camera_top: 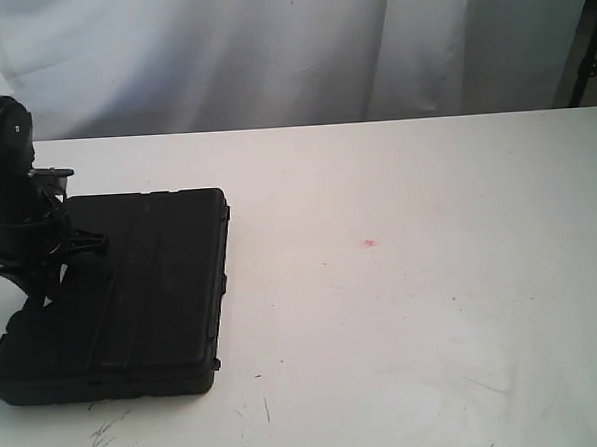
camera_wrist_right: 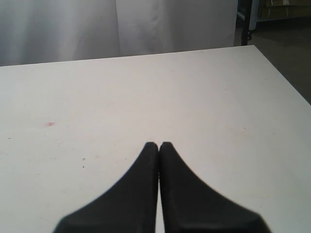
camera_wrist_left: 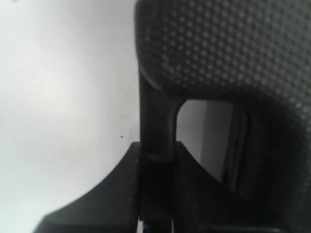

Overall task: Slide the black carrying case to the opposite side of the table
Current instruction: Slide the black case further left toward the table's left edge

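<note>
The black carrying case [camera_top: 142,292] lies flat on the white table [camera_top: 431,277] at the left, near the front edge. My left gripper [camera_top: 43,287] is down at the case's left edge. In the left wrist view the fingers [camera_wrist_left: 121,194] are shut on the bar of the case's handle [camera_wrist_left: 156,121], and the dimpled grip of the handle [camera_wrist_left: 233,48] fills the view beyond it. My right gripper [camera_wrist_right: 159,145] is shut with nothing between its fingers, hovering over bare table [camera_wrist_right: 146,87]; it does not show in the exterior view.
A white curtain [camera_top: 289,44] hangs behind the table. A small red mark [camera_top: 370,243] lies near the table's middle. Dark scuffs [camera_top: 104,434] mark the front left. The table's right edge [camera_wrist_right: 286,77] drops off to dark floor, with a stand [camera_top: 591,63] behind.
</note>
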